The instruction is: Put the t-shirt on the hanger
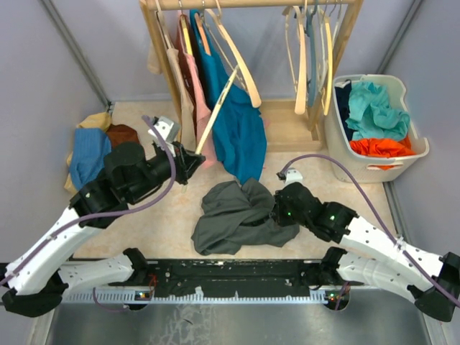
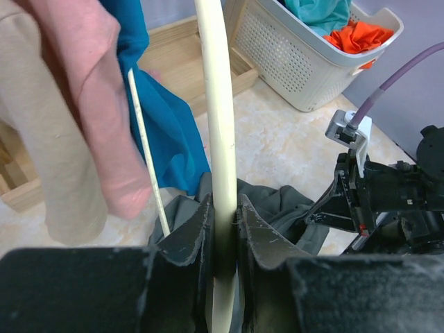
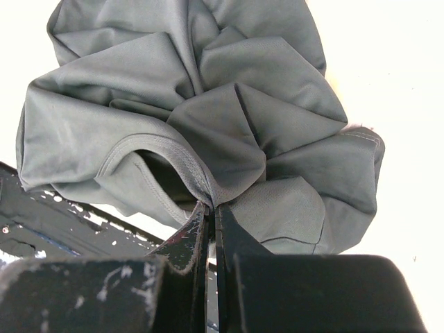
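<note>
On the pale tabletop (image 1: pixel 165 223) between the two arms, the t-shirt (image 1: pixel 233 215) lies crumpled in a dark grey heap just in front of the wooden clothes rack (image 1: pixel 251 3). At its right edge the right gripper (image 1: pixel 277 210) has its jaws pinched fully together on a fold of the fabric; the right wrist view shows the fingertips meeting beside the stitched neck opening of the shirt (image 3: pixel 208 104). To the left, the left gripper (image 1: pixel 190 162) clamps one pale arm of the hanger (image 1: pixel 215 113), its fingers (image 2: pixel 194 236) pressed against the wood on both sides. From that grip the hanger slants up and away, in front of a teal-blue shirt (image 1: pixel 237 133) and beside a pink garment (image 1: pixel 200 100), both hung on the rack. A white laundry basket (image 1: pixel 413 154) of teal and orange clothes stands at the far right, and a small pile of blue, mustard and rust clothes (image 1: pixel 90 154) sits at the far left.
</note>
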Controlling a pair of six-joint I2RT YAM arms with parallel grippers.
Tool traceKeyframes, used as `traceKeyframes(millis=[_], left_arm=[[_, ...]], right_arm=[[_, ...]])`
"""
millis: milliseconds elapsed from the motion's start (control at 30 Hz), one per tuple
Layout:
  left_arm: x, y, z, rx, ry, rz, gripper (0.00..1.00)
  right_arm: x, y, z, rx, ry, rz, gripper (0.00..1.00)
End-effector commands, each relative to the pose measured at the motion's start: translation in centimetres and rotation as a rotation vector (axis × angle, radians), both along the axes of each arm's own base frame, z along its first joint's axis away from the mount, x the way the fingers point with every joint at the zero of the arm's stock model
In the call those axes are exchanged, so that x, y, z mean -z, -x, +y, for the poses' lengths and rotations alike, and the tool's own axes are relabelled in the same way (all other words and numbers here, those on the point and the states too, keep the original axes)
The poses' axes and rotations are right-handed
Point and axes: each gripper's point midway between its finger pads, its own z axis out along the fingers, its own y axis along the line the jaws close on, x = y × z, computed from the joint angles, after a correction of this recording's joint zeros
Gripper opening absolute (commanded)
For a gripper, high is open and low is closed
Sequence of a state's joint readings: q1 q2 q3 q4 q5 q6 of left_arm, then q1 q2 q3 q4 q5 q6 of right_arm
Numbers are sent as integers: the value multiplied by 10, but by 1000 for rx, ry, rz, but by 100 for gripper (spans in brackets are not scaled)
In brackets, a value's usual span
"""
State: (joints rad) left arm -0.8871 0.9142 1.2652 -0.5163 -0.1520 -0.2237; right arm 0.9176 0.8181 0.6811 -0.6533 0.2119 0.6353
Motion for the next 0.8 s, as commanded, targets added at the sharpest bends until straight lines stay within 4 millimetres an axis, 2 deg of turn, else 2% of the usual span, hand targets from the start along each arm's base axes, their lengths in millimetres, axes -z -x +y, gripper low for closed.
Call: traceKeyframes(millis=[0, 233, 400, 467, 567, 667, 767], left_arm=[[-7, -13, -16, 21, 3, -32, 0], [-12, -31, -24, -3, -8, -69, 0], [-21, -36, -25, -11, -9, -71, 0], [-24, -33, -21, -16, 2, -70, 0], [-40, -19, -16, 17, 78, -124, 0], [-48, -14, -6, 4, 100, -142, 0], [-48, -12, -2, -7, 92, -126, 0]], right_arm=[[-10, -3, -2, 12, -30, -35, 0], [-13, -2, -2, 11, -42, -41, 0], [-13, -2, -2, 10, -43, -41, 0], [-13, -2, -2, 10, -45, -43, 0], [-13, -2, -2, 10, -48, -45, 0], [-12, -2, -2, 8, -46, -41, 0], [-12, -2, -2, 6, -47, -42, 0]])
